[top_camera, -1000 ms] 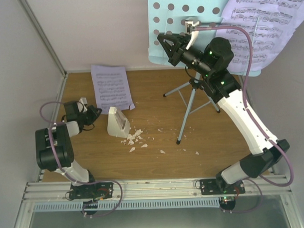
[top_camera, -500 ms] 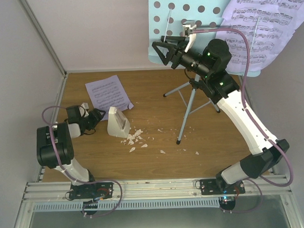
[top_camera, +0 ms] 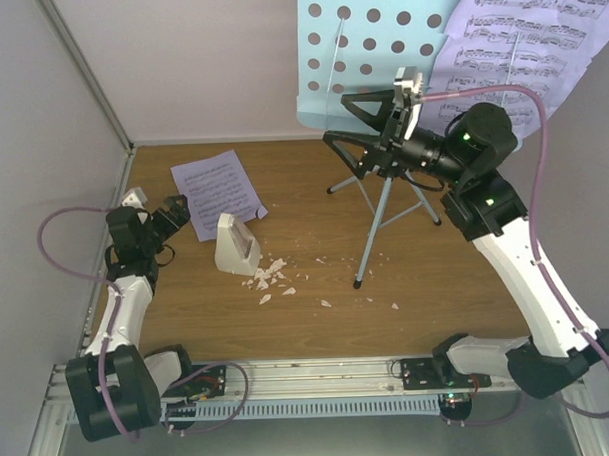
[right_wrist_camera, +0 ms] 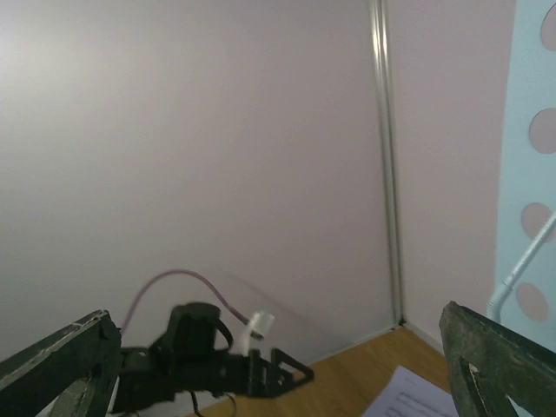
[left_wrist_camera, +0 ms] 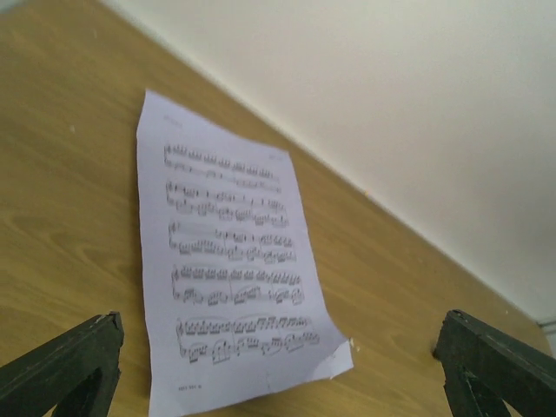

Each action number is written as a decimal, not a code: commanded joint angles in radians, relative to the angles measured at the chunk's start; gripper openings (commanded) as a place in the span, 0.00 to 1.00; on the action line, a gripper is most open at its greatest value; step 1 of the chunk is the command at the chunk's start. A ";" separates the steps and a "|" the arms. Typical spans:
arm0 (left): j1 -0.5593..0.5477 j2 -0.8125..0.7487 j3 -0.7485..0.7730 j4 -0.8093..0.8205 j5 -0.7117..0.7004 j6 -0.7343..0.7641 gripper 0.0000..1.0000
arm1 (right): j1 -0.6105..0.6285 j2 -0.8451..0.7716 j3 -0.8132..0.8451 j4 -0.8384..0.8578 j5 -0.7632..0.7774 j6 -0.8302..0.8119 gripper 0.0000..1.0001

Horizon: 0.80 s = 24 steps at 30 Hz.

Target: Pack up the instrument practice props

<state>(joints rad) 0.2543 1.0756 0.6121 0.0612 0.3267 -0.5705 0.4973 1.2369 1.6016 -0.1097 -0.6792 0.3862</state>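
My right hand (top_camera: 337, 118) has drawn back off the light-blue music stand (top_camera: 369, 56) and hangs just in front of its perforated desk, fingers spread wide, gripping nothing. My left hand (top_camera: 181, 214) has swung out well left of the stand, fingers also apart and empty, beside the lilac sheet-music page (left_wrist_camera: 230, 269) lying flat on the table (top_camera: 437, 283). The white metronome (top_camera: 235, 245) stands left of the stand's tripod legs, with crumbs (top_camera: 271, 277) beside it. More pages (top_camera: 523, 45) rest on the stand's desk.

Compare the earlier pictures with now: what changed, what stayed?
The right end effector drew back rightward from the music stand, open. The left arm dropped its elbow toward the near edge, the left end effector open beside the loose sheet, which shifted and turned. Metronome, stand, crumbs stayed.
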 commanded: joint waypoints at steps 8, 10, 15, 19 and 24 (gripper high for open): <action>-0.260 -0.121 0.413 -0.215 -0.030 0.095 0.97 | -0.004 -0.205 0.174 -0.418 0.747 -0.276 1.00; -0.401 -0.098 0.520 -0.222 -0.050 0.120 0.95 | -0.005 -0.193 0.208 -0.464 0.895 -0.282 1.00; -0.674 -0.007 0.720 -0.225 -0.020 0.187 0.91 | -0.007 -0.181 0.269 -0.533 1.162 -0.304 1.00; -0.890 0.128 0.898 -0.255 0.017 0.240 0.87 | -0.007 -0.206 0.297 -0.529 1.278 -0.329 0.94; -1.080 0.315 1.096 -0.239 0.070 0.292 0.84 | -0.008 -0.128 0.376 -0.625 1.278 -0.310 0.92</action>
<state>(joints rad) -0.7200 1.2705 1.5791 -0.1772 0.3420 -0.3489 0.4961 1.0687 1.9121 -0.6453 0.5175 0.0818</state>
